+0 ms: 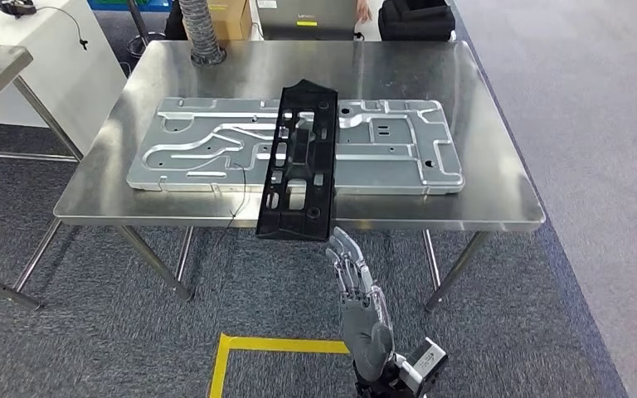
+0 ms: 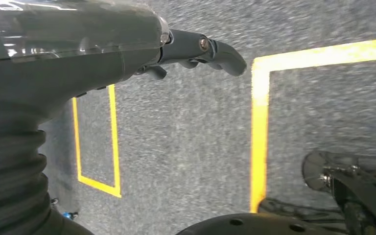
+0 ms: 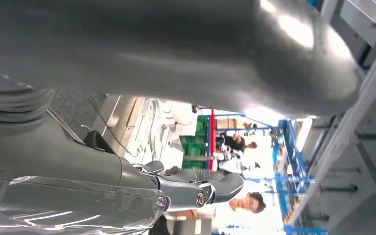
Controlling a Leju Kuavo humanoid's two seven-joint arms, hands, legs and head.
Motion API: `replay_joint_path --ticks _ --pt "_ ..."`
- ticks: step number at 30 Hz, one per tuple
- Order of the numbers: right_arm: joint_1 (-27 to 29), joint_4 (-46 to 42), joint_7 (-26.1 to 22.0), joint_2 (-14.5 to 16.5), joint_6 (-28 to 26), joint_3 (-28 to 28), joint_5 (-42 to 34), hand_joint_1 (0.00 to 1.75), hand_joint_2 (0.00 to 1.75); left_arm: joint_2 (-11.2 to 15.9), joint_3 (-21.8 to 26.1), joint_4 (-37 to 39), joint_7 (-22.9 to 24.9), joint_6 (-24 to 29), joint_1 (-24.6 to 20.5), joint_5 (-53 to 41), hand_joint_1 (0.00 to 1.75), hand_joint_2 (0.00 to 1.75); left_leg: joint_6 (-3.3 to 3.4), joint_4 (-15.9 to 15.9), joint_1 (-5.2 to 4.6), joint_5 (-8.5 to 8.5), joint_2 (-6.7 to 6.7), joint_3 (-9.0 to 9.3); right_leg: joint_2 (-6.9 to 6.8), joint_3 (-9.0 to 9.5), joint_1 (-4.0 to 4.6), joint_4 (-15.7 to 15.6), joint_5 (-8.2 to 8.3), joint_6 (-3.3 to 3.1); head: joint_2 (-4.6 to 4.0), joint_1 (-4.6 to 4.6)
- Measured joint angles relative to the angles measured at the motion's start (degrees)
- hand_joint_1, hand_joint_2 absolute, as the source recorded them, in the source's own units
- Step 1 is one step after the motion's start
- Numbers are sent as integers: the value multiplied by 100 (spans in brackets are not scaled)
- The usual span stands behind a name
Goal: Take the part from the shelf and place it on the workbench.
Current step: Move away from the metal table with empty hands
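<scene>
On steel workbench (image 1: pixel 498 195), black slotted part (image 1: pixel 299 162)

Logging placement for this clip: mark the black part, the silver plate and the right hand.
black part (image 1: pixel 299 162): head view, middle of its frame.
silver plate (image 1: pixel 390 149): head view, bare right half.
right hand (image 1: pixel 358 286): head view, hand's middle.

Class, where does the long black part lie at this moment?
In the head view, the black part lies crosswise on the silver plate on the steel workbench, its near end overhanging the front edge.

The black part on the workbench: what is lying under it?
Under the black part lies a large silver plate, itself resting on the workbench. The part's near end overhangs the table edge. The strip of plate beneath it is covered, so its details there cannot be seen.
</scene>
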Motion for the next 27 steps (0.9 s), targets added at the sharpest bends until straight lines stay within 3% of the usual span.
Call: replay_joint_path --ticks 2,3,4,5,7,9,10,11,13,14,15,18,19,21,23,25,26,27 --pt "20 37 -57 0 -58 -24 -1 0 0 2 0 0 4 2 -13 0 0 0 -28 697 5 -620 2 -178 -21 -175 17 -1 153 -38 0 1" --pt "33 55 -86 -1 -84 -43 -2 0 0 3 0 0 6 3 -18 0 0 0 -43 1088 6 -804 3 -235 -30 -267 31 11 222 -44 0 1" --pt "46 72 -108 -3 -105 -65 -3 0 0 4 0 0 11 4 -22 0 0 0 -55 1376 6 -835 2 -238 -36 -363 45 33 287 -47 0 1" --pt "56 85 -125 -4 -122 -89 -4 0 0 5 0 0 22 6 -24 1 0 0 -61 1500 6 -743 2 -162 -35 -470 54 66 347 -43 0 1" --pt "73 97 -149 -7 -138 -127 -4 0 0 5 0 0 54 11 -5 1 0 0 -59 1145 12 -482 2 266 -19 -681 61 166 444 -20 0 1" --pt "88 90 -170 -8 -143 -151 -3 0 0 5 0 0 87 18 36 1 0 0 -14 324 12 -557 -18 895 11 -855 81 283 504 21 0 -1" --pt "94 85 -179 -9 -144 -160 -2 0 0 4 0 0 96 19 52 1 0 0 28 13 4 -650 -33 1093 21 -913 90 327 537 49 0 0" --pt "102 80 -187 -9 -145 -168 -2 0 0 4 0 0 99 20 62 3 0 0 83 -169 -11 -716 -47 1185 26 -964 96 353 577 80 0 0" --pt "114 79 -199 -12 -148 -179 -2 0 0 0 0 -1 90 21 66 12 0 0 190 -228 -11 -653 -39 1092 33 -1041 87 383 645 144 0 1" --pt "122 80 -204 -14 -149 -182 -2 0 0 -2 0 -1 81 23 66 16 0 0 239 -233 3 -595 -21 1030 35 -1098 79 440 574 179 0 0" --pt "127 80 -206 -16 -150 -186 -2 0 0 -3 0 -1 70 26 66 20 0 0 279 -242 20 -528 1 959 35 -1172 65 588 392 216 0 1" --pt "133 83 -209 -19 -151 -198 -2 0 0 -1 0 0 33 31 59 27 0 0 313 -239 32 -338 42 730 22 -1445 5 1582 -438 315 0 1" --pt "133 87 -209 -20 -152 -199 -2 0 0 -1 0 0 24 31 55 29 0 0 304 -236 32 -273 50 644 20 -1474 -12 1891 -555 334 0 1" --pt "133 96 -209 -21 -153 -199 -2 0 0 -1 0 0 8 31 45 34 0 0 279 -230 37 -144 62 472 18 -1280 -35 2001 -414 350 0 1" --pt "129 97 -209 -21 -153 -199 -2 0 0 -1 0 0 2 31 32 35 0 0 240 -225 43 -23 58 335 24 -690 -44 1340 -154 346 0 1" --pt "119 94 -210 -21 -153 -199 0 0 0 -1 0 0 1 31 23 35 0 0 180 -218 33 85 40 266 39 -34 -33 433 -178 295 0 1" --pt "117 93 -213 -21 -153 -199 1 0 0 2 0 0 -1 31 20 35 0 0 145 -226 31 140 33 256 49 148 -26 156 -232 258 0 1" --pt "119 94 -216 -22 -155 -199 2 0 0 4 0 0 -2 31 20 35 0 0 110 -239 31 198 26 250 52 205 -17 27 -251 216 0 1"
